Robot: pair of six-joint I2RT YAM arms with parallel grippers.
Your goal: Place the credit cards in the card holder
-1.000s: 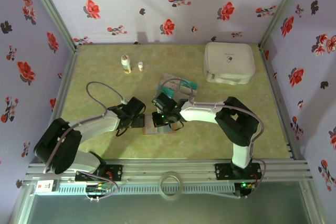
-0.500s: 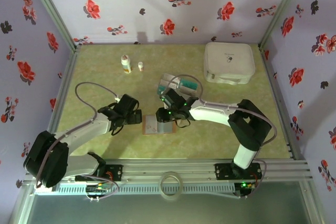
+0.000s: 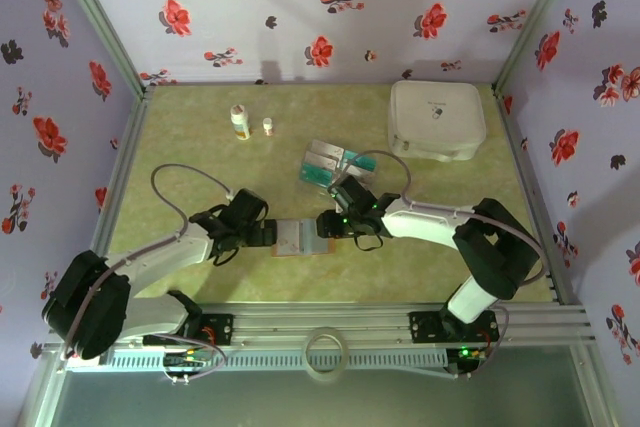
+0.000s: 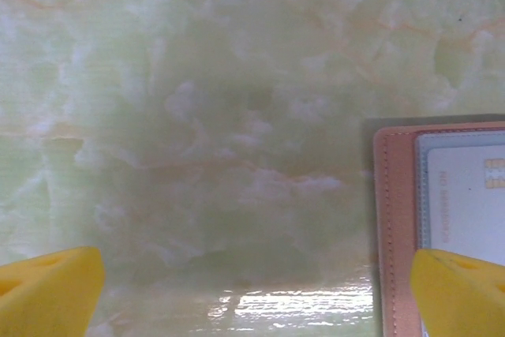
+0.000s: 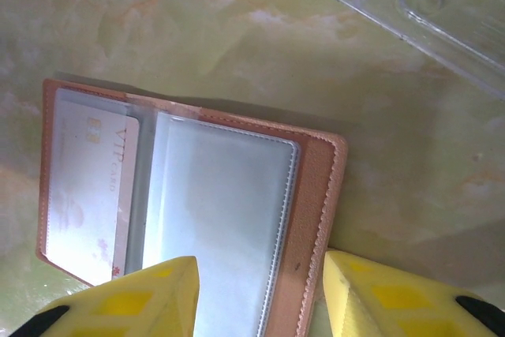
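Observation:
The card holder (image 3: 300,237) lies open on the table between my two grippers. A pale silver-grey credit card (image 5: 87,187) marked VIP sits in its left clear sleeve, and the right sleeve (image 5: 221,219) holds nothing. My right gripper (image 5: 256,297) is open, its yellow fingers (image 5: 387,297) straddling the holder's right edge (image 5: 316,195). The left gripper (image 4: 252,297) is wide open over bare table, with the holder's edge (image 4: 394,219) and the card (image 4: 465,195) by its right finger. Teal credit cards (image 3: 322,169) lie in the clear tray.
The clear plastic tray (image 3: 338,163) sits just behind the right gripper, and its rim (image 5: 426,5) is near the holder. A large white case (image 3: 437,119) stands at the back right. Two small bottles (image 3: 240,122) stand at the back left.
The right gripper has opened and drawn back to the right, off the holder. The left gripper has stayed beside the holder's left edge.

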